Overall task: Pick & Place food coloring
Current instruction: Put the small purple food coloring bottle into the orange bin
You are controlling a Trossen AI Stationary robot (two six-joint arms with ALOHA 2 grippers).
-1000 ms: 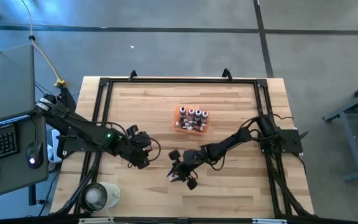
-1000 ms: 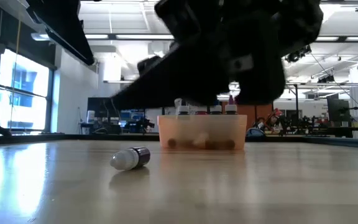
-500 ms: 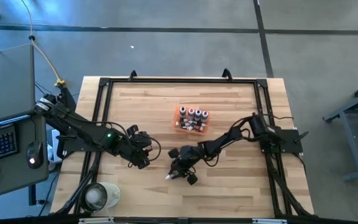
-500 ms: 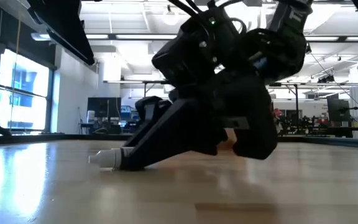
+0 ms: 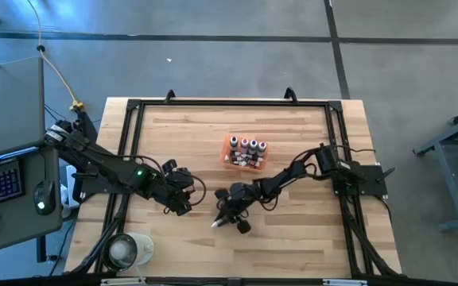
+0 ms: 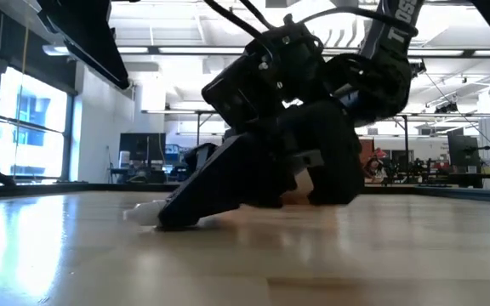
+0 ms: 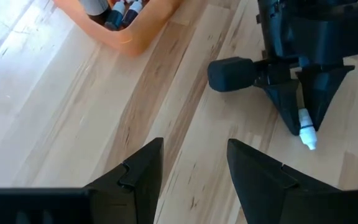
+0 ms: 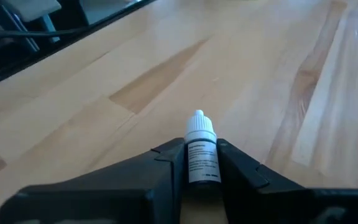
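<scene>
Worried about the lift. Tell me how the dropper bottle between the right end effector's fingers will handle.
The dropper bottle looks tiny, so probably light. Lying on its side on the table, its round body would likely roll if released. The right end effector grips its smooth body, so it might slip.

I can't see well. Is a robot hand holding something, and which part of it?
Yes. The right hand grips a little food coloring bottle by its body; the white tip pokes out. It lies low at the table. The left hand is open, holding nothing.
</scene>
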